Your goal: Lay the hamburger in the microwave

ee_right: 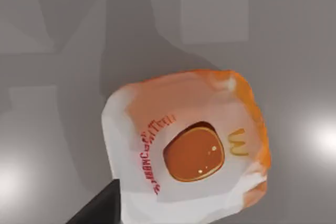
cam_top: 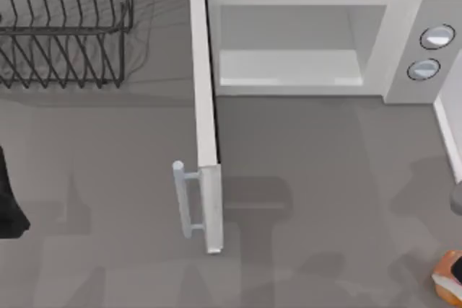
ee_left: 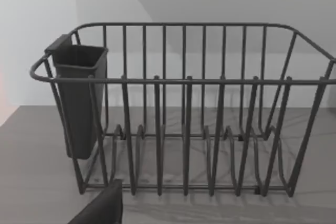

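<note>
With the microwave (cam_top: 303, 48) door already swung open, the hamburger (cam_top: 449, 276) is seen low at the counter's (cam_top: 310, 178) right edge, apparently under the right hand, whose grip cannot be told; its placement inside remains undone.

Even, bright light; soft overlapping shadows on table (cam_top: 108, 178); two glare spots in right wrist view.

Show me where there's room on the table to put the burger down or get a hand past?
Bare tabletop runs from the microwave front to the near edge, between its open door and the hamburger at the right. More lies left of the door, below the dish rack. The cavity floor is bare. The far left is crowded by the rack.
</note>
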You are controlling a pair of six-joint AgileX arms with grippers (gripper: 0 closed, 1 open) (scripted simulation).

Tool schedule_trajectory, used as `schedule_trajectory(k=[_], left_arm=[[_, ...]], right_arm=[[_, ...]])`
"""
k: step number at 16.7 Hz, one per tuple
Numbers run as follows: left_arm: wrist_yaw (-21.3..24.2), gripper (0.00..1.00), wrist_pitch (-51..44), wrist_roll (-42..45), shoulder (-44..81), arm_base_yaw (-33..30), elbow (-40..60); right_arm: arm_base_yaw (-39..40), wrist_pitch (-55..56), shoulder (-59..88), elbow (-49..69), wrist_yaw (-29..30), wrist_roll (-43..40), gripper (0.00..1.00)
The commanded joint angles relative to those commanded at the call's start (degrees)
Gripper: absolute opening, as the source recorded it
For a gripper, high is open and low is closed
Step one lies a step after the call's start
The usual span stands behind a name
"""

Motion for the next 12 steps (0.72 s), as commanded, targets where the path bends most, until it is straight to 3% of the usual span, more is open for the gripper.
schedule_trajectory(k=[5, 12], left_arm=[[0.0, 1.0, 0.0, 0.0, 0.0, 0.0, 0.0], [0.0, 1.0, 0.0, 0.0, 0.0, 0.0, 0.0]], right_arm=[[2.8, -9.7, 13.16, 8.62, 0.26, -6.23, 1.0], [2.92, -10.58, 14.78, 9.53, 0.31, -6.98, 1.0]])
